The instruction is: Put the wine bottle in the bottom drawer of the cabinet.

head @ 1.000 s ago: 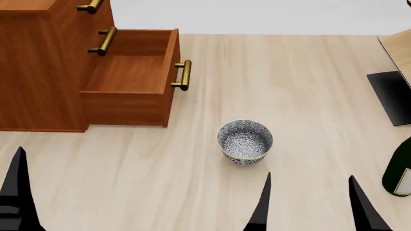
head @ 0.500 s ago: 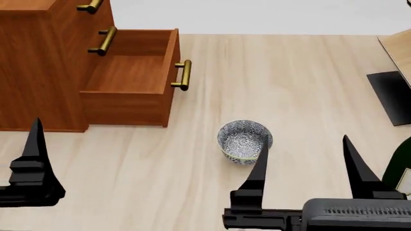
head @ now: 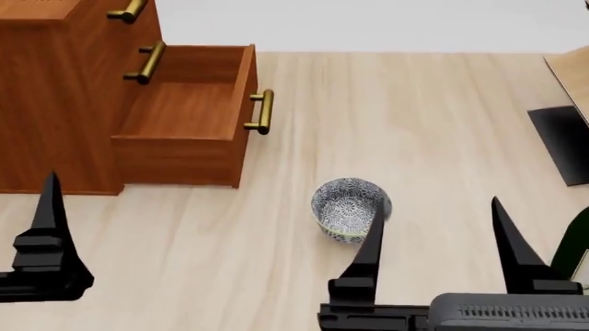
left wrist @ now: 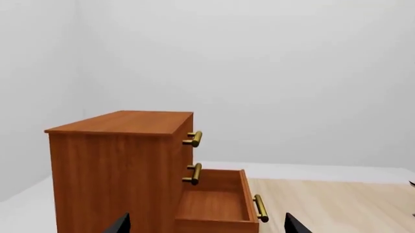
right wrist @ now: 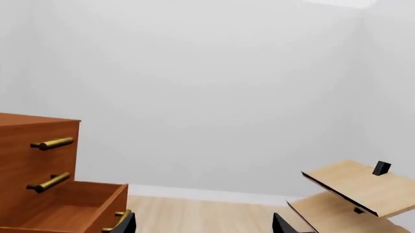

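Observation:
Only a dark green sliver of the wine bottle (head: 578,245) shows, at the head view's right edge, standing on the table. The reddish-brown cabinet (head: 55,96) stands at the far left with its bottom drawer (head: 179,110) pulled out and holding nothing. My right gripper (head: 440,238) is open, raised near the front between the bowl and the bottle, touching neither. My left gripper (left wrist: 206,225) is open too and faces the cabinet (left wrist: 120,170) and drawer (left wrist: 214,206). One of its fingers (head: 46,207) shows at the front left of the head view.
A blue-patterned bowl (head: 350,209) sits mid-table, just behind my right gripper's left finger. A pale wood slanted rack (right wrist: 353,187) on a black base (head: 563,141) stands at the right. Brass handles (head: 261,112) stick out from the drawer fronts.
Both grippers have stayed in about the same place in the head view over the last second. The view shifted slightly, and less of the bottle shows at the right edge.

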### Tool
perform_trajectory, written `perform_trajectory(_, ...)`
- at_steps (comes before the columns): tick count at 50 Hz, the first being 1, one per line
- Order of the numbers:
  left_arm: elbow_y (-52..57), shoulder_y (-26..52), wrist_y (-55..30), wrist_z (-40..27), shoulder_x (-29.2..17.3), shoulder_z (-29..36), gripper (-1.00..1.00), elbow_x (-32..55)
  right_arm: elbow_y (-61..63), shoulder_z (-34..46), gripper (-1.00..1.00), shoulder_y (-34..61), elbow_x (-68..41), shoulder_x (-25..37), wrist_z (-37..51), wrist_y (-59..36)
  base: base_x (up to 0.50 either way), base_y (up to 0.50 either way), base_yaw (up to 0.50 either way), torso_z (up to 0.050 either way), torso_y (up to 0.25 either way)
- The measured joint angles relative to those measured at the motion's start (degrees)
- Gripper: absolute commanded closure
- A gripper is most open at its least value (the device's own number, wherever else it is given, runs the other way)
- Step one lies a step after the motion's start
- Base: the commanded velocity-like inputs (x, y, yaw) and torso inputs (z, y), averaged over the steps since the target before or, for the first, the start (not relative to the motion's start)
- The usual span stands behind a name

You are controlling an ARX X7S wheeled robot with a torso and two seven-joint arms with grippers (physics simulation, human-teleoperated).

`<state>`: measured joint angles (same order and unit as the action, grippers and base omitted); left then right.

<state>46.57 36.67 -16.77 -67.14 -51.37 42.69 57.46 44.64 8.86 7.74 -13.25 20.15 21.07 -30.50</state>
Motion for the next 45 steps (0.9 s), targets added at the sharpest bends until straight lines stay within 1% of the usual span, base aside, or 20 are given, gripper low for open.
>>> perform_trajectory(18, 2.1, -0.8, 0.4, -1.2, -1.4, -0.5, -1.0, 0.4, 2.4, 0.6, -1.0, -1.2, -0.3, 0.5, 0.5, -0.4, 0.2, 0.0, 0.0, 0.0, 0.0)
perform_trajectory(38, 1.8, -0.4, 0.1, -1.0, -1.1, -0.5, -1.0, 0.2, 1.8, 1.7, -1.0, -0.5, -0.8, 0.7, 0.0, 0.4, 0.18, 0.0, 0.0, 0.0, 0.0)
perform_trajectory(45, 1.6, -0.4, 0.1, -0.8, -0.9, -0.5, -1.0, 0.1, 1.4, 1.9, -1.0, -0.3, -0.9, 0.8, -0.1, 0.7, 0.13, 0.17, 0.0, 0.0, 0.0)
